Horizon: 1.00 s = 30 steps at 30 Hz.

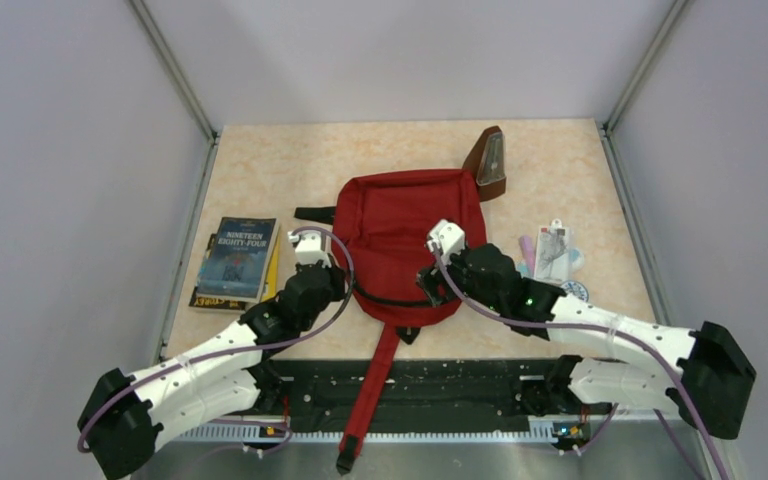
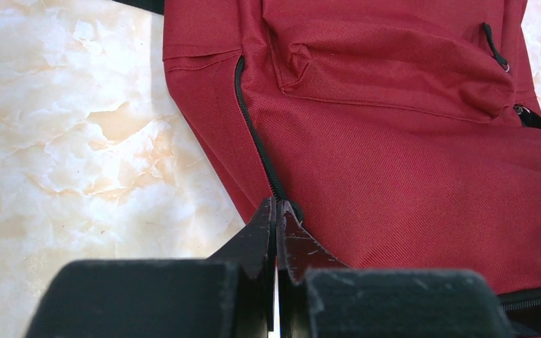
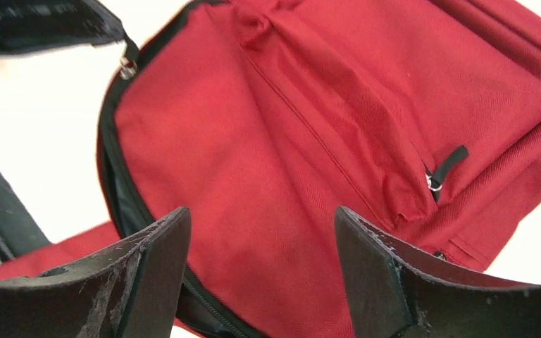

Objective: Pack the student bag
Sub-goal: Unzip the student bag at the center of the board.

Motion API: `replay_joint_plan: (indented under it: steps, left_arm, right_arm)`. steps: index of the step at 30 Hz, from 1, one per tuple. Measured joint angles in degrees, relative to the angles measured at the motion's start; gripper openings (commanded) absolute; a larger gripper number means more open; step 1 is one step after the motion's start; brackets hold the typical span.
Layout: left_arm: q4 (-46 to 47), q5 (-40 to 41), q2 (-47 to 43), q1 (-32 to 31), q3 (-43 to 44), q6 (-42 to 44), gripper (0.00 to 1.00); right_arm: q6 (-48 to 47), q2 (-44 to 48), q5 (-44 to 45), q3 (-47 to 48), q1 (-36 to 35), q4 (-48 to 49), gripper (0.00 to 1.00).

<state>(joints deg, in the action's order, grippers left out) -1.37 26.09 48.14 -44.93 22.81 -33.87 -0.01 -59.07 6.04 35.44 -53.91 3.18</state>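
The student bag, dark red with a black zipper, lies flat in the middle of the table. Its long red strap runs over the near edge. My left gripper is at the bag's near left edge. In the left wrist view the left gripper is shut, its tips pinched at the black zipper. My right gripper hovers over the bag's near right part. In the right wrist view the right gripper is open with red fabric and the black zipper edge between its fingers. The zipper rim gapes dark.
A "Nineteen Eighty-Four" book lies on a yellow book left of the bag. A brown case stands at the bag's far right corner. A pink pen, a packaged item and small round things lie to the right. Enclosure walls surround the table.
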Motion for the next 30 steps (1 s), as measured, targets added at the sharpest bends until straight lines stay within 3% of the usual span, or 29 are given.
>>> replay_joint_plan:
  steps: [13, 30]
  left_arm:
    - [-0.13, 0.04, -0.81, 0.0, -0.02, 0.02, 0.0]
    - [-0.24, 0.07, -0.7, 0.0, 0.0, 0.83, 0.0]
  right_arm:
    - [-7.41, -10.84, 2.34, -0.07, -5.35, -0.63, 0.74]
    - [-9.29, -23.74, 3.39, 5.95, -12.85, 9.18, 0.76]
